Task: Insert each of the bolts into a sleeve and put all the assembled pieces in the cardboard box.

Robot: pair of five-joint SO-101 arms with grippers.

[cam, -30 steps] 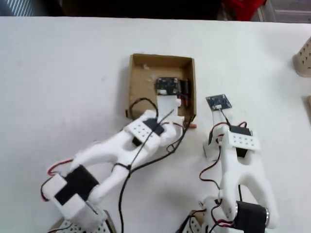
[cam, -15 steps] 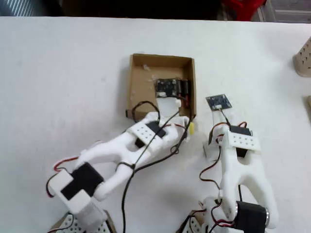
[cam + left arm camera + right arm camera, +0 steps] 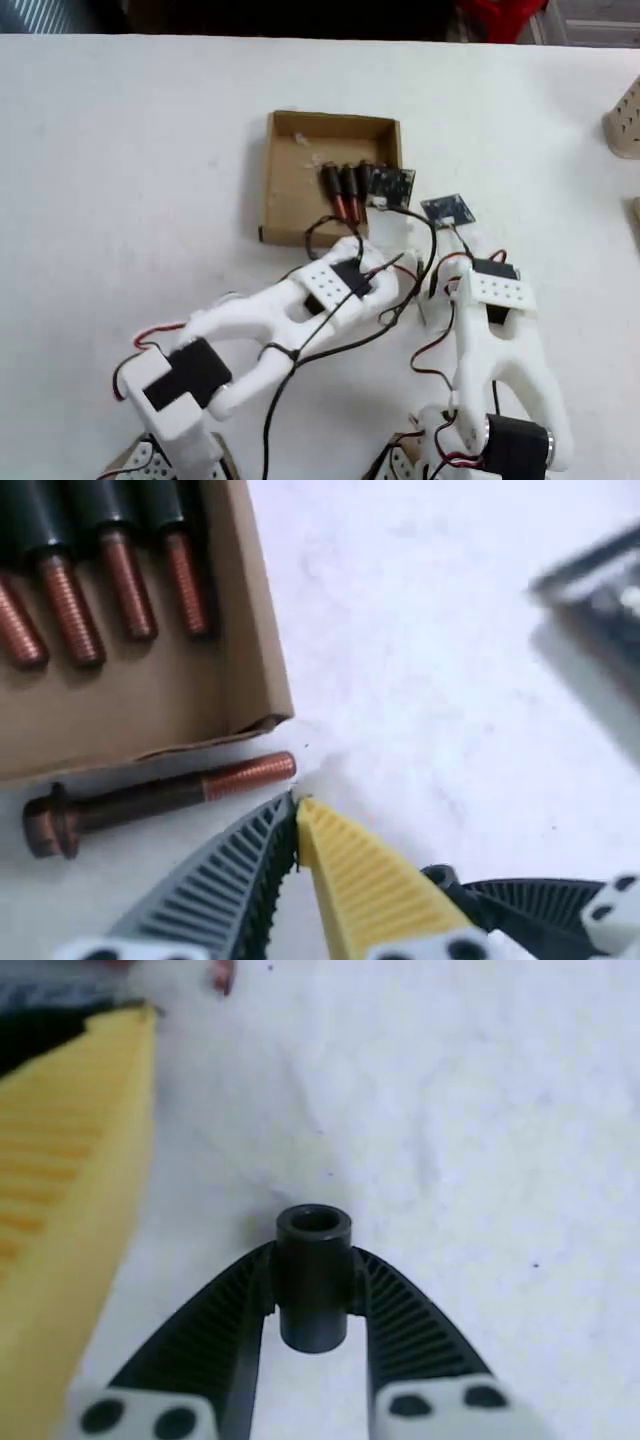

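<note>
- Compared with the earlier frames, we see that the left arm [image 3: 300, 300] has swung off the cardboard box [image 3: 285, 215] toward the box's near right corner, closer to the right arm [image 3: 490, 330]. The assembled pieces it covered now lie uncovered. The right arm has kept its place.
- The left gripper [image 3: 296, 820] has its grey and yellow fingers pressed together on nothing. Its tip is just beside a loose bolt [image 3: 150, 798].
- The loose bolt lies flat on the counter [image 3: 120, 130] along the outside of the box wall. It is copper-coloured, with its flanged head away from the gripper and its threaded end toward it.
- Four assembled pieces [image 3: 120, 580] lie side by side in the box. Each is a black sleeve with a copper threaded end sticking out.
- The box sits mid-counter, nearer the far edge.
- The right gripper [image 3: 313, 1265] is clamped on a short black sleeve [image 3: 313, 1305]. The sleeve's open bore faces the wrist camera, with the white counter behind it.
- The left gripper's yellow finger [image 3: 70, 1210] is close beside this sleeve.
- In the high view, the left arm's camera board [image 3: 390, 183] and cables [image 3: 420, 260] lie over the box's right wall.
- A beige perforated block [image 3: 625, 120] stands at the counter's right edge.
</note>
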